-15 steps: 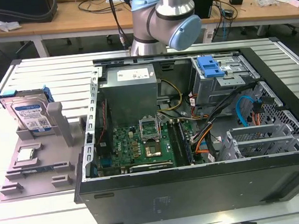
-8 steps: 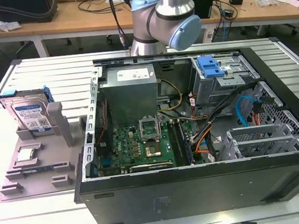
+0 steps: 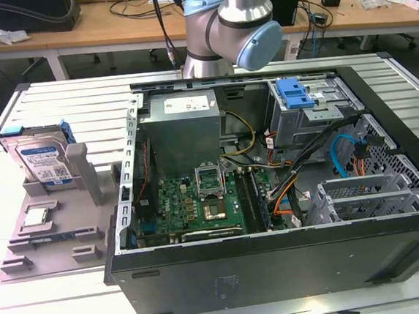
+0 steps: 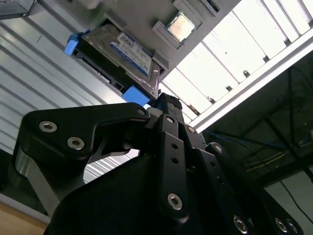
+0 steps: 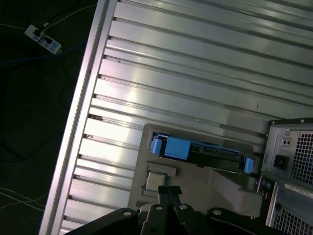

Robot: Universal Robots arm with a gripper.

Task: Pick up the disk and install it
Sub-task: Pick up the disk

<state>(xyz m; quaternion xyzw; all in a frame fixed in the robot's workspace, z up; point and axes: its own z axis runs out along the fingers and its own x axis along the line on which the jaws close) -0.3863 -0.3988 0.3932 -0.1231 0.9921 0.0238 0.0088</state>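
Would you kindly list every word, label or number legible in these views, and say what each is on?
Nothing is legible.
White-and-blue label on the silver metal disk in its blue carrier: too small.
White sticker on the grey power supply box: blurred.
Pale sticker on the computer case rear: blurred.

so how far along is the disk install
Done: nothing that shows. The disk stands upright in its grey holder, outside the case. In hand: nothing; the gripper is shut and empty, pointing toward the holder in both wrist views. Left: both the pickup and the install.
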